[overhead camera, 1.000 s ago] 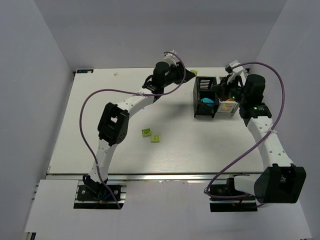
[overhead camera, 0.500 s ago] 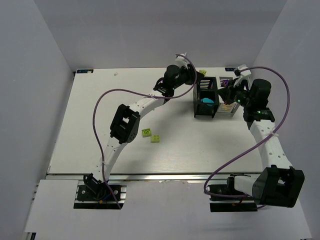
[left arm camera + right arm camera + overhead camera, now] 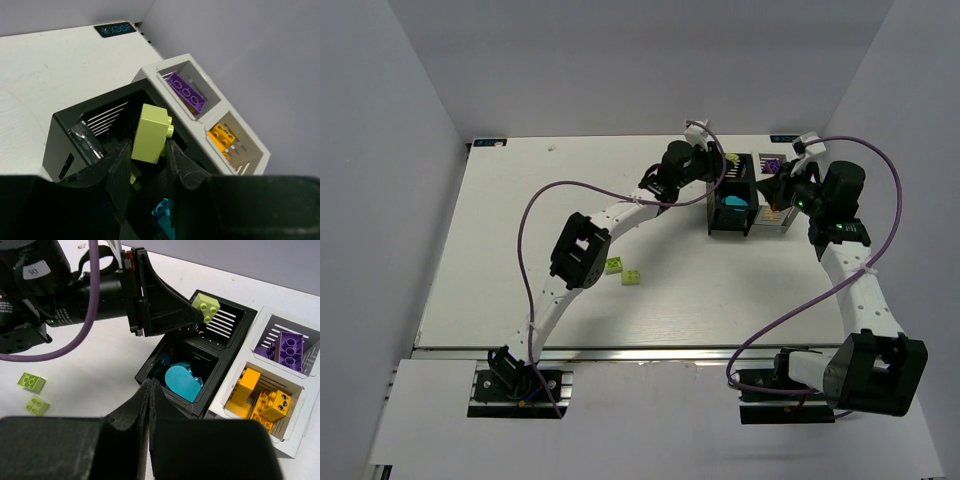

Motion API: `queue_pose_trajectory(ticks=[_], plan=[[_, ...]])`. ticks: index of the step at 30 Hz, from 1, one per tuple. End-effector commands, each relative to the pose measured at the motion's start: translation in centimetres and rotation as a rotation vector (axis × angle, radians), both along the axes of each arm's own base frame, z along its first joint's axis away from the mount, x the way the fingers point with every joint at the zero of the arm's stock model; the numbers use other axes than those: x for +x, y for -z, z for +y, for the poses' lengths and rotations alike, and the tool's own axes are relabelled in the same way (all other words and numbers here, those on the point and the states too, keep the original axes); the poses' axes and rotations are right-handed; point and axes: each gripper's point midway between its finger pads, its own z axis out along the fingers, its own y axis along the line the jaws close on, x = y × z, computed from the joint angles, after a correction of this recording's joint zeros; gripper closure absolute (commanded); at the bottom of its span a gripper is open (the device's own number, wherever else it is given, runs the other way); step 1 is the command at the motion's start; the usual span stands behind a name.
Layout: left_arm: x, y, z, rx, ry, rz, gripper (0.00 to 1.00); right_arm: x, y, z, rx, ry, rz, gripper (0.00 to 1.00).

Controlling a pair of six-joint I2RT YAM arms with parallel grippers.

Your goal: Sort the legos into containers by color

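From the top, I see my left gripper (image 3: 728, 166) over the far end of the black bin (image 3: 713, 215). My right gripper (image 3: 772, 187) hangs over the white tray (image 3: 776, 226), which touches the bin. Two loose bricks (image 3: 613, 265), both lime, lie on the table (image 3: 500, 250), well apart from the bin.

In the left wrist view, the left fingers (image 3: 119, 172) squeeze a lime brick (image 3: 151, 132) above the bin's far box. A teal piece (image 3: 162, 212) peeks out below. The tray holds a purple brick (image 3: 187, 92) in one box and an orange brick (image 3: 223, 136) in the next.

In the right wrist view, my right fingers (image 3: 125, 415) are pressed together with nothing between them. The teal piece lies in the bin's near box.
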Motion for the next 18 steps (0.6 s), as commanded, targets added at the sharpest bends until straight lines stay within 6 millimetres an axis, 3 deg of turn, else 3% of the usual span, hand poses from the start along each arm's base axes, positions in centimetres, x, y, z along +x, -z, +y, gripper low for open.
queue_pose_trajectory(ticks=[1, 5, 9, 11, 14, 15, 16, 17, 18], plan=[[0.6, -3.3, 0.2, -0.013, -0.051, -0.053, 0.59, -0.2, -2.0, 0.0, 0.010, -0.009, -0.068, 1.00], [1.2, -3.1, 0.4, -0.002, -0.079, -0.052, 0.45, -0.3, -2.0, 0.0, 0.007, -0.013, -0.070, 1.00], [0.8, -4.4, 0.1, -0.014, -0.077, -0.065, 0.36, -0.6, -1.8, 0.1, 0.000, -0.028, -0.072, 1.00], [0.6, -5.3, 0.1, -0.027, -0.074, -0.076, 0.35, -0.9, -1.7, 0.6, -0.007, -0.067, -0.076, 0.91], [0.5, -7.3, 0.5, -0.050, -0.084, -0.096, 0.37, -2.1, -1.8, 2.0, -0.052, -0.205, -0.114, 0.56], [0.3, -8.9, 0.8, -0.062, -0.095, -0.112, 0.41, -3.0, -1.1, 2.4, -0.061, -0.256, -0.092, 0.43], [0.3, -9.8, 1.3, -0.057, -0.107, -0.129, 0.47, -3.4, -1.2, 2.8, -0.103, -0.316, -0.139, 0.27], [0.3, -9.7, 1.8, -0.043, -0.122, -0.126, 0.55, -4.7, -1.3, 3.9, -0.092, -0.412, -0.167, 0.20], [0.1, -10.2, 2.4, -0.035, -0.136, -0.132, 0.71, -5.3, -1.2, 4.4, -0.093, -0.460, -0.184, 0.15]])
